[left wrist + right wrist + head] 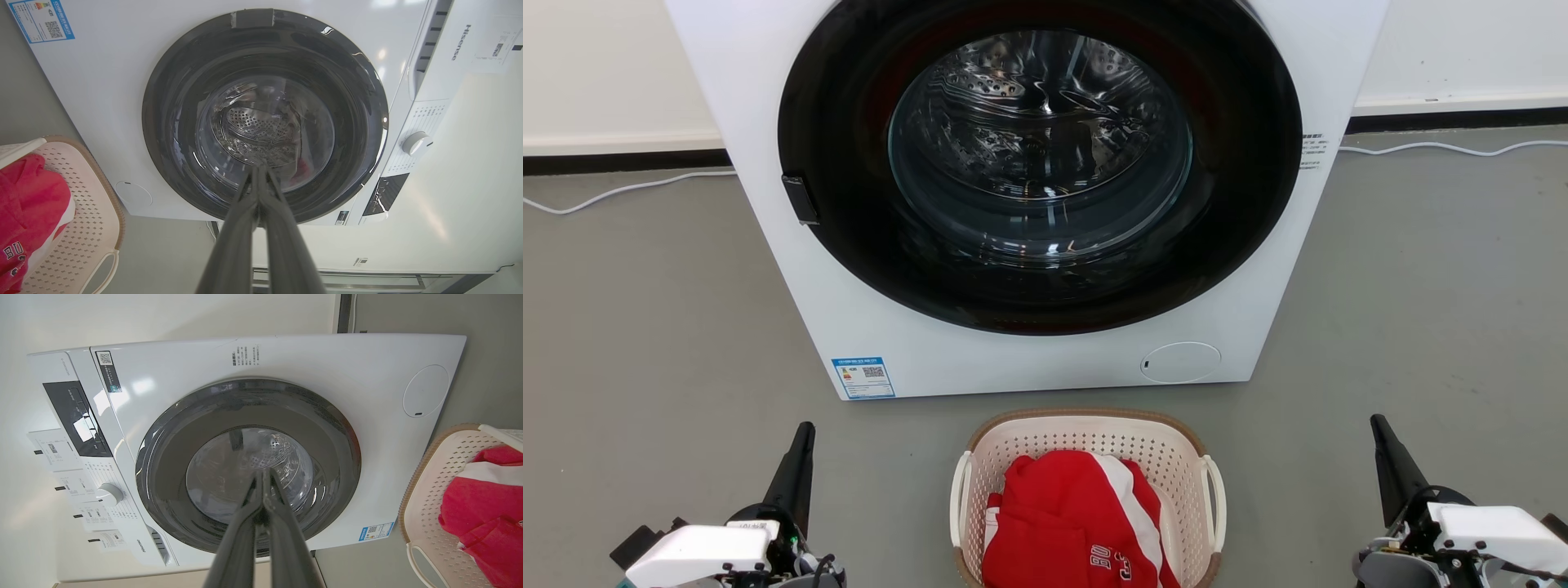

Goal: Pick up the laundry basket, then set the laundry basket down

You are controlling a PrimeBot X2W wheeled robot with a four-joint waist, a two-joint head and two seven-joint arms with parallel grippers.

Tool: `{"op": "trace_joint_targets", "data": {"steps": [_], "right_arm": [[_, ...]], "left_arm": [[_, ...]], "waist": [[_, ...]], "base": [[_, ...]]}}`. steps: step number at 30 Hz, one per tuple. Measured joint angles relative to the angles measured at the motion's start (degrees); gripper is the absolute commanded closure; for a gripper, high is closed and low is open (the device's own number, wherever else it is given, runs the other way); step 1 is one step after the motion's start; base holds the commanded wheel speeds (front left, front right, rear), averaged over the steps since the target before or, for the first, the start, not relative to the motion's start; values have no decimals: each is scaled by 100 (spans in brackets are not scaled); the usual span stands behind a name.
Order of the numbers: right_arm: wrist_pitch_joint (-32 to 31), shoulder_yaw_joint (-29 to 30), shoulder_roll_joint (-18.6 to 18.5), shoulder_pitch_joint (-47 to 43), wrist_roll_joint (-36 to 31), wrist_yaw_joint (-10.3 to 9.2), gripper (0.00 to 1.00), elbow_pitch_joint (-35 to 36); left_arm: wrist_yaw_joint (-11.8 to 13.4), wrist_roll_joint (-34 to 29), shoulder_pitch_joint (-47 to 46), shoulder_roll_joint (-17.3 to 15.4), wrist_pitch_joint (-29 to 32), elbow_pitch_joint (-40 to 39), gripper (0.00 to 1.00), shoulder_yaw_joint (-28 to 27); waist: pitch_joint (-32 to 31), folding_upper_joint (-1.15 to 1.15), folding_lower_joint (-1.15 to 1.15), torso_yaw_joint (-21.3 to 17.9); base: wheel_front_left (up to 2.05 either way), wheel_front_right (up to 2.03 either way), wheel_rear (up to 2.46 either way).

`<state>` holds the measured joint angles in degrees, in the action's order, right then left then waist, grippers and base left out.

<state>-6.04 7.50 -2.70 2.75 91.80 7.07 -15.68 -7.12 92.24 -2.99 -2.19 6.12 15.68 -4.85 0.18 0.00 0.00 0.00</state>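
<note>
Laundry basket (1094,442) near washer (792,310), between closed left claw (803,437), right claw (1380,433)

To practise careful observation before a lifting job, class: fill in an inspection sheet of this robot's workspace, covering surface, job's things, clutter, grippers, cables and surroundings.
Surface: grey floor, smooth and level.
Job's things: laundry basket stands upright on the floor in front of the washer, apart from it.
Clutter: red-and-white garment heaped inside the basket.
Grippers: left gripper shut, holding nothing, left of the basket; right gripper shut, holding nothing, right of it; neither touches it.
Cables: white cable on the floor left of the washer; second white cable on its right, near the wall.
Surroundings: washer's round glass door looks shut; pale wall with dark skirting behind.
</note>
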Motion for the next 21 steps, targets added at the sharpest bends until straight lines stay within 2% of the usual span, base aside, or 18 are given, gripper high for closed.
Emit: {"op": "trace_joint_targets", "data": {"steps": [20,21], "right_arm": [[0,0,0,0,0,0,100,0],[0,-1,1,-1,-1,-1,0,-5]], "left_arm": [[0,0,0,0,0,0,100,0],[0,0,1,0,0,5,0,0]], "waist": [[0,0,0,0],[0,0,0,0]], "base": [[0,0,0],[0,0,0]]}}
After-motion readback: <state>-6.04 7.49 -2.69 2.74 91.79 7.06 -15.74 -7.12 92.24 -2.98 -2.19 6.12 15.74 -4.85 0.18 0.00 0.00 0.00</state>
